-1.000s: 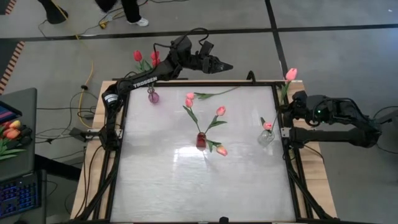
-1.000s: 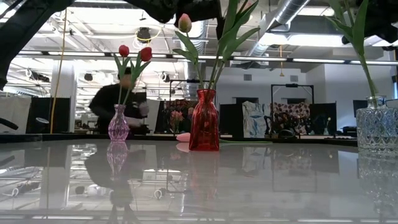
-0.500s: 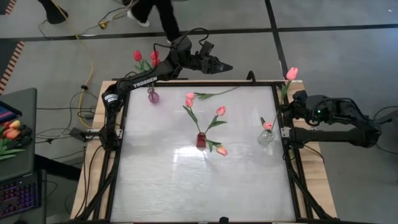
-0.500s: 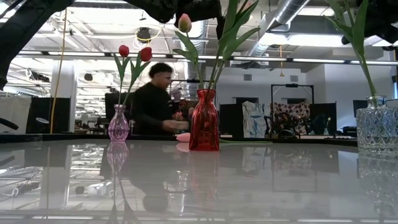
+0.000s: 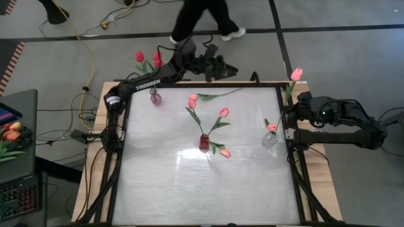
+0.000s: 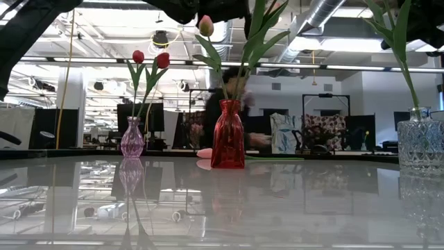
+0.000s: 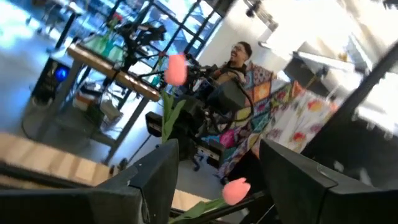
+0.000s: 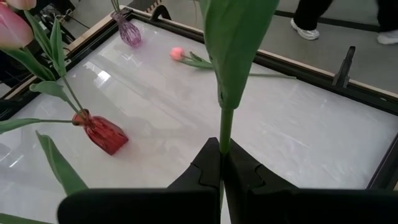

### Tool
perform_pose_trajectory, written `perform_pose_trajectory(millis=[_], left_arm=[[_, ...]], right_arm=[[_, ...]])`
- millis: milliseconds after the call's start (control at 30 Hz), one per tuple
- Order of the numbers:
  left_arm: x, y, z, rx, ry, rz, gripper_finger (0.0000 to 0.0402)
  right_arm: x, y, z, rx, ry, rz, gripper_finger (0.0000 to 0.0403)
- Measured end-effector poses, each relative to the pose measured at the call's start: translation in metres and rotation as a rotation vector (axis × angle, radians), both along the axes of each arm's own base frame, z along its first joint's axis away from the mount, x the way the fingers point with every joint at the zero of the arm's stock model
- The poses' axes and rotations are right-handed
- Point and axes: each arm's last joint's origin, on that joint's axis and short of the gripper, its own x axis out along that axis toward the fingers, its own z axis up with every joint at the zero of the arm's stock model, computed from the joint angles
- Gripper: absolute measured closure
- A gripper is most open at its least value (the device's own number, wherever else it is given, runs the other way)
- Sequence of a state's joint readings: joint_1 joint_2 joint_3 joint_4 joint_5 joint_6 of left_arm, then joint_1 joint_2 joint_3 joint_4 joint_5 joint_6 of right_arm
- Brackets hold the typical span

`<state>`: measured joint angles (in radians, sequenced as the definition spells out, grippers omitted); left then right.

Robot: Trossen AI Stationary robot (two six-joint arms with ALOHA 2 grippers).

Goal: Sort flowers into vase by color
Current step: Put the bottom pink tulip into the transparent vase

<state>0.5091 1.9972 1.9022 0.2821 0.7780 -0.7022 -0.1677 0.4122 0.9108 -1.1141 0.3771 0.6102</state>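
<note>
My right gripper (image 5: 292,104) (image 8: 221,155) hovers at the table's right edge, shut on a pink tulip (image 5: 295,74). My left gripper (image 5: 224,66) (image 7: 214,180) is open and holds nothing above the far edge. One loose pink tulip (image 5: 214,95) (image 8: 178,53) lies flat on the table near the far edge. A small purple vase (image 5: 155,98) (image 6: 132,139) holds two red tulips (image 6: 149,57). The red vase (image 5: 204,142) (image 6: 228,135) holds three pink and orange-pink tulips. A clear vase (image 5: 269,139) (image 6: 420,142) holds one pink tulip. My right gripper pinches the tulip's green stem (image 8: 224,127) between its two shut fingers, below a broad leaf (image 8: 239,43). The fingers lie across the stem. The tulip is lifted clear of the table, and its pink head (image 5: 295,74) points toward the far edge.
A dark frame (image 5: 202,84) runs round the white table top. The near half of the table (image 5: 202,189) holds nothing. A person (image 5: 202,16) walks on the floor beyond the far edge. A side desk with a bunch of orange-red tulips (image 5: 11,133) stands to the left.
My left gripper has turned about its wrist above the far edge and looks slightly drawn back. A person has walked from left to right beyond the far edge. The flowers and vases have stayed in place.
</note>
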Motion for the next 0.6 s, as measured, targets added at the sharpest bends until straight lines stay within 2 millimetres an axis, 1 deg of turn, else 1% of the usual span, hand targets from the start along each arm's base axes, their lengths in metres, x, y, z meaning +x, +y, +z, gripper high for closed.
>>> perform_pose_trajectory(millis=[100, 233, 333, 467, 533, 600], left_arm=[[0.003, -0.006, 0.000, 0.070, -0.021, 0.002, 0.0190], [0.004, -0.010, 0.002, 0.111, -0.034, 0.049, 0.0190], [-0.003, -0.015, 0.011, 0.152, -0.011, 0.128, 0.0194], [-0.016, -0.029, 0.025, 0.291, 0.046, 0.245, 0.0206], [-0.020, -0.034, 0.030, 0.325, 0.057, 0.251, 0.0211], [-0.022, -0.035, 0.030, 0.335, 0.075, 0.245, 0.0213]], right_arm=[[0.000, 0.000, 0.000, -0.006, 0.000, -0.009, 0.0374], [0.000, 0.000, 0.000, -0.004, 0.000, -0.010, 0.0374], [0.000, 0.000, 0.000, -0.004, -0.001, -0.010, 0.0374], [0.000, 0.000, 0.000, -0.008, 0.002, -0.007, 0.0374], [0.000, 0.000, 0.000, -0.009, 0.003, -0.006, 0.0374], [0.000, 0.000, 0.000, -0.013, 0.006, -0.003, 0.0374]])
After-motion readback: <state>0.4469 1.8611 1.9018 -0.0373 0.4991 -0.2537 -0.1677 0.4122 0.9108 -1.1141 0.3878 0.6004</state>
